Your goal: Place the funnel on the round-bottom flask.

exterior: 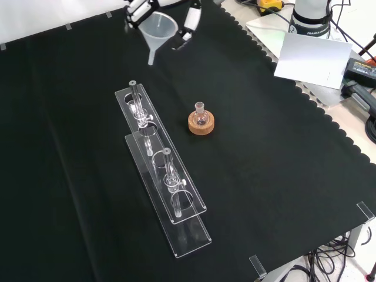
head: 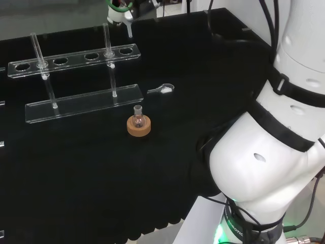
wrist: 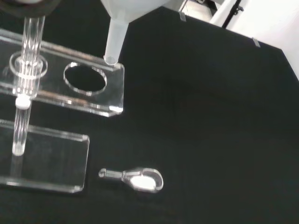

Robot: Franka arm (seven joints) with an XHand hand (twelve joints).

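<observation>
at the top of the front view, the hand (exterior: 138,10) hung above the cloth (exterior: 264,164), fingers curled round the rim of the white funnel (exterior: 158,29), spout pointing down. the round-bottom flask (exterior: 201,116) sat upright in its cork ring (exterior: 201,124), well apart, right of the clear rack (exterior: 161,170). a small clear scoop (wrist: 135,178) lay near the rack end.

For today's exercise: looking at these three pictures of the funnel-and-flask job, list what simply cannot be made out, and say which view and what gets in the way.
- Black and white hand: cut off by the front view's top edge, so its hold on the translucent white plastic funnel is unclear.
- Funnel cone: cropped by the wrist view's edge; its stem shows.
- Small round-bottom glass flask on the cork ring stand: too small to tell its contents.
- Small clear scoop: its purpose is unclear.
</observation>
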